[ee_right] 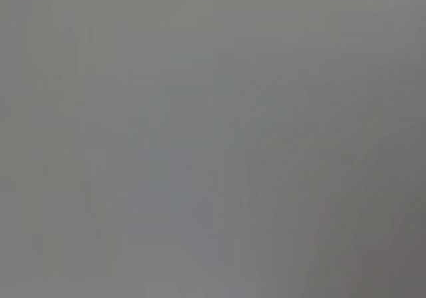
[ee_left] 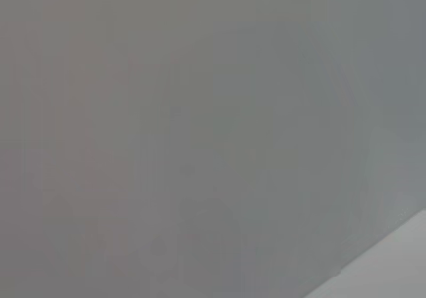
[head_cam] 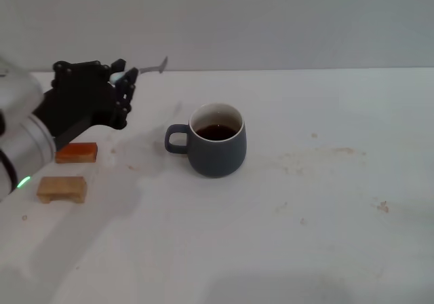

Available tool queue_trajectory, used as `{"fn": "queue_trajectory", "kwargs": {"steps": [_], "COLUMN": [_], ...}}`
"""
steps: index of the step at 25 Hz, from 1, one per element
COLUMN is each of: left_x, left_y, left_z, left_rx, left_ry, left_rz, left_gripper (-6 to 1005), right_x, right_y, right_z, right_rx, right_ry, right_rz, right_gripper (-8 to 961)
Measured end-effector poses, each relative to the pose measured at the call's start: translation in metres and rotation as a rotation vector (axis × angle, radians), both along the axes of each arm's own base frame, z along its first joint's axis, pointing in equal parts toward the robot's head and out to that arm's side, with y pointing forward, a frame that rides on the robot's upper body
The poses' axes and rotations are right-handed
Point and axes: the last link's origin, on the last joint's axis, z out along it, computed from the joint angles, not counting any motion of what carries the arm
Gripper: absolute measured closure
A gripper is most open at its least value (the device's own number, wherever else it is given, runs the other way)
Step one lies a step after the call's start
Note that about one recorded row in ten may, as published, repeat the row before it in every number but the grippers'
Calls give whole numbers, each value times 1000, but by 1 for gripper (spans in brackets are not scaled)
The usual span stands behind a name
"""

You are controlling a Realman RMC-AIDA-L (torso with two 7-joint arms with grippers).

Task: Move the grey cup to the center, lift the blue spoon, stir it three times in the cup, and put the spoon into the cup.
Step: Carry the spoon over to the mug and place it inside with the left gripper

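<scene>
The grey cup [head_cam: 217, 141] stands near the middle of the white table, its loop handle pointing to the left and dark liquid inside. My left gripper [head_cam: 126, 85] is raised at the far left and is shut on the blue spoon [head_cam: 144, 70]. The pale handle sits between the fingers, and the metal stem and bowl stick out to the upper right, above the table. The spoon is left of the cup and apart from it. My right gripper is out of view. Both wrist views show only plain grey.
An orange-brown block [head_cam: 76, 153] and a tan block [head_cam: 62, 188] lie on the table [head_cam: 305, 216] at the left, below my left arm. Faint stains mark the table right of the cup.
</scene>
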Motion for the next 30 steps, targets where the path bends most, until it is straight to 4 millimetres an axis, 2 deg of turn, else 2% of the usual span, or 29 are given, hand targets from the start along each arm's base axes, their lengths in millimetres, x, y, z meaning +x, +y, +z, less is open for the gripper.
{"fn": "queue_trajectory", "kwargs": {"steps": [7, 18, 30], "left_x": [18, 44, 58], "left_y": [2, -1, -1], "left_z": [-7, -6, -7], "left_rx": [-34, -51, -96], "left_ry": [51, 149, 189], "left_rz": [3, -10, -30], "left_gripper": [851, 851, 850], "right_x": [5, 9, 13], "right_y": [-3, -7, -11], "right_z": [6, 7, 6], "right_rx": [32, 39, 31], "right_ry": [4, 1, 2], "right_rz": [-25, -47, -64], "right_gripper": [955, 955, 955]}}
